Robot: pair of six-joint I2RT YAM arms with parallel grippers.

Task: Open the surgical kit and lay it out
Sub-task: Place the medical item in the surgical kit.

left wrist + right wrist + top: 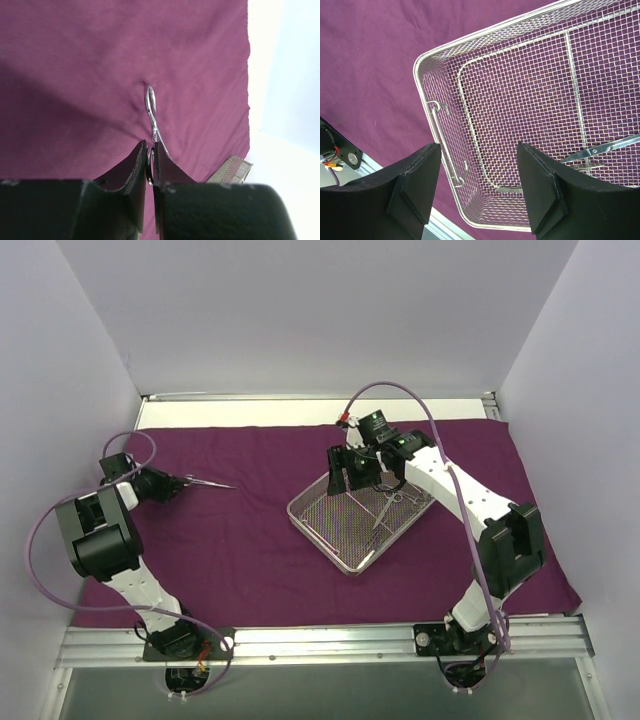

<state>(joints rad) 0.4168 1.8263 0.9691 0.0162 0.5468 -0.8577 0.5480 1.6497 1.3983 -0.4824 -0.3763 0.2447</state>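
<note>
The dark purple cloth wrap [250, 560] lies spread flat over the table. The silver wire-mesh tray [300, 518] stands on it right of centre, with scissor-like instruments [385, 510] inside. My left gripper [185, 483] is at the left over the cloth, shut on a thin silver instrument [212, 483] that points right. In the left wrist view the gripper [149, 147] pinches this instrument [150, 102], whose tip points toward the cloth [75, 75]. My right gripper [347, 478] is open and empty over the tray's far left end. In the right wrist view the gripper [480, 185] hovers above the tray [470, 40]; scissors [605, 149] lie in it.
White walls close in the left, back and right sides. An aluminium rail [320, 642] runs along the near edge, and a bare white strip [300, 412] lies behind the cloth. A corner of the tray [227, 170] shows in the left wrist view.
</note>
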